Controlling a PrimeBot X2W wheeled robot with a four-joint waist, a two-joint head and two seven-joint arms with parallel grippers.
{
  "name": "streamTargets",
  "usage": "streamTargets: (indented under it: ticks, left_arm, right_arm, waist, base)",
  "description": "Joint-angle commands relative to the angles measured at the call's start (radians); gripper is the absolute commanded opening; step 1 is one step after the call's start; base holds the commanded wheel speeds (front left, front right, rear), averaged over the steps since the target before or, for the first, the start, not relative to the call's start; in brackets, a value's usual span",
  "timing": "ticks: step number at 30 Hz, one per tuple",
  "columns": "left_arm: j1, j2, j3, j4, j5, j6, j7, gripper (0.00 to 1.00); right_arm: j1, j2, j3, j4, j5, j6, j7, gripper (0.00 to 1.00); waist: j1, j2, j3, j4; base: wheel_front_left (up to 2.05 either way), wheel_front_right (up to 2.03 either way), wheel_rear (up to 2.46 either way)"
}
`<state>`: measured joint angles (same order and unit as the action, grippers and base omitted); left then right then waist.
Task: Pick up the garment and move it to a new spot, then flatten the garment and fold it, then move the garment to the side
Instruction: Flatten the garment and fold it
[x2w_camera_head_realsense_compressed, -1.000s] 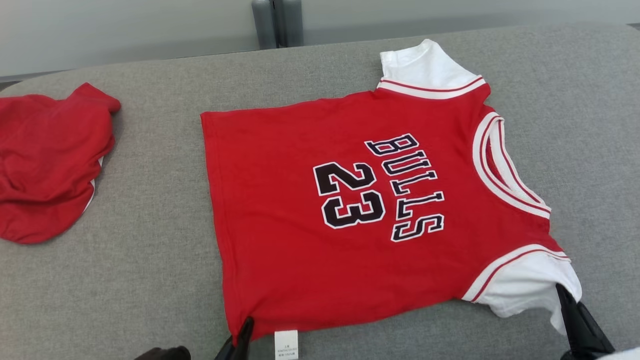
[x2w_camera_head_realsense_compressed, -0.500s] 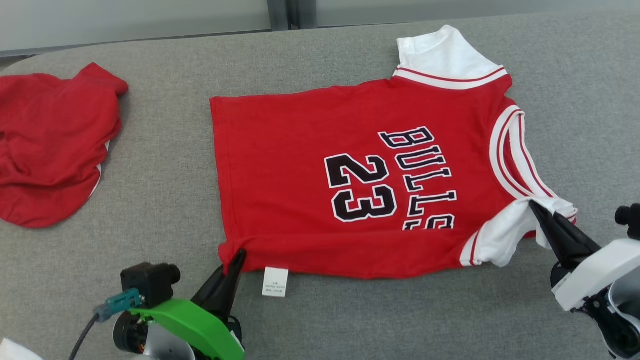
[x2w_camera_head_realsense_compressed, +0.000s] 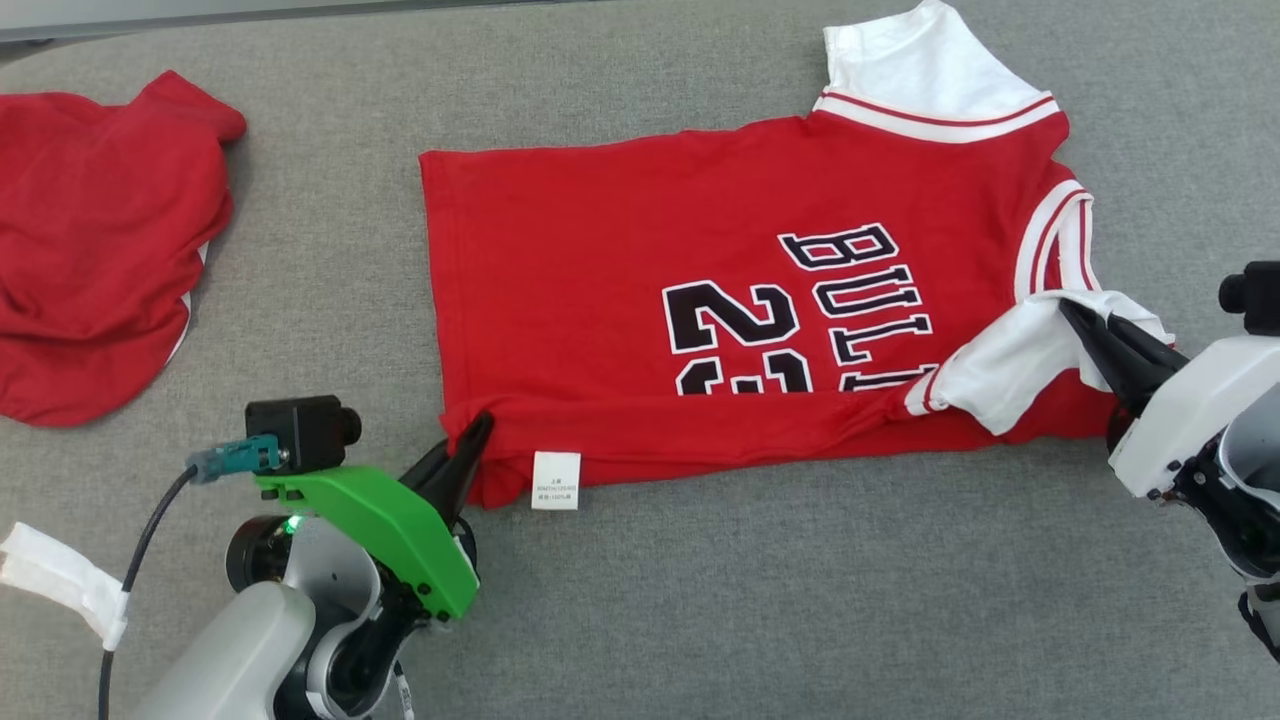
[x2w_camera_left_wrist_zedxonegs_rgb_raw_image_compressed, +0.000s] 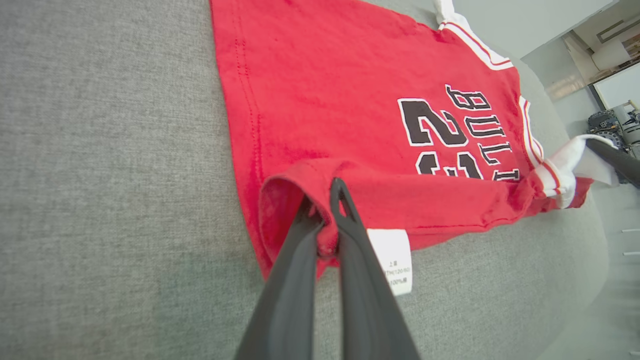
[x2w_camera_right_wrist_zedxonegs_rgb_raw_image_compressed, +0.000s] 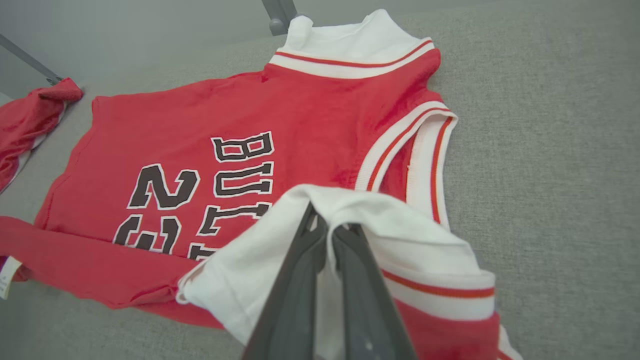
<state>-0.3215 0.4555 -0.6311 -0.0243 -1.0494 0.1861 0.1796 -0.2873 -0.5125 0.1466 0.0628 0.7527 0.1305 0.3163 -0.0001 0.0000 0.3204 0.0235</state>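
Note:
The garment (x2w_camera_head_realsense_compressed: 620, 230) is a red jersey with white sleeves and black "BULLS 23" lettering, lying on the grey padded table (x2w_camera_head_realsense_compressed: 700, 620). Its near edge is lifted and rolled over the print, hiding the lower half of the number. My left gripper (x2w_camera_head_realsense_compressed: 478, 428) is shut on the near hem corner beside a white label (x2w_camera_head_realsense_compressed: 556, 480). In the left wrist view the left gripper (x2w_camera_left_wrist_zedxonegs_rgb_raw_image_compressed: 322, 200) pinches red cloth of the garment (x2w_camera_left_wrist_zedxonegs_rgb_raw_image_compressed: 325, 90). My right gripper (x2w_camera_head_realsense_compressed: 1072, 312) is shut on the near white sleeve (x2w_camera_head_realsense_compressed: 1000, 365); in the right wrist view the right gripper (x2w_camera_right_wrist_zedxonegs_rgb_raw_image_compressed: 327, 222) pinches the sleeve (x2w_camera_right_wrist_zedxonegs_rgb_raw_image_compressed: 260, 260).
A second red garment (x2w_camera_head_realsense_compressed: 90, 230) lies crumpled at the table's far left, also seen in the right wrist view as a red heap (x2w_camera_right_wrist_zedxonegs_rgb_raw_image_compressed: 25, 120). A cable with white tape (x2w_camera_head_realsense_compressed: 60, 585) hangs by my left arm. Bare grey surface lies in front of the jersey.
Both grippers have carried the jersey's near edge away from me, folding it over the lower part of the print. The head camera has tilted down, so the whole picture has shifted.

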Motion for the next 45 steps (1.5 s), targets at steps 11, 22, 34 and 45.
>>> streamTargets:
  ticks: [11,22,34,45]
  left_arm:
    - [-0.062,-0.023,0.068,0.094,-0.048,-0.011,-0.026,1.0]
    - [0.106,0.042,0.023,-0.049,0.005,0.013,-0.059,1.0]
    - [0.069,0.013,-0.016,0.021,-0.012,-0.024,-0.017,0.0]
    - [0.134,0.101,0.004,-0.006,-0.112,-0.143,0.037,0.0]
  right_arm:
    - [-0.081,0.024,-0.056,0.049,-0.095,0.001,-0.024,1.0]
    - [0.134,-0.108,-0.066,-0.098,-0.248,0.0,0.024,1.0]
    - [0.136,-0.121,-0.037,-0.085,-0.293,0.001,0.178,1.0]
    - [0.189,-0.226,-0.036,-0.096,-0.053,0.0,0.264,0.0]
  waist:
    - [0.0001,0.0,0.038,0.007]
    - [0.0001,0.0,0.054,-0.015]
    - [0.0001,0.0,0.138,-0.01]
    - [0.0001,0.0,0.037,0.001]
  base:
    - [0.0,0.0,0.0]
    - [0.0,0.0,0.0]
    - [0.0,0.0,0.0]
    - [0.0,0.0,0.0]
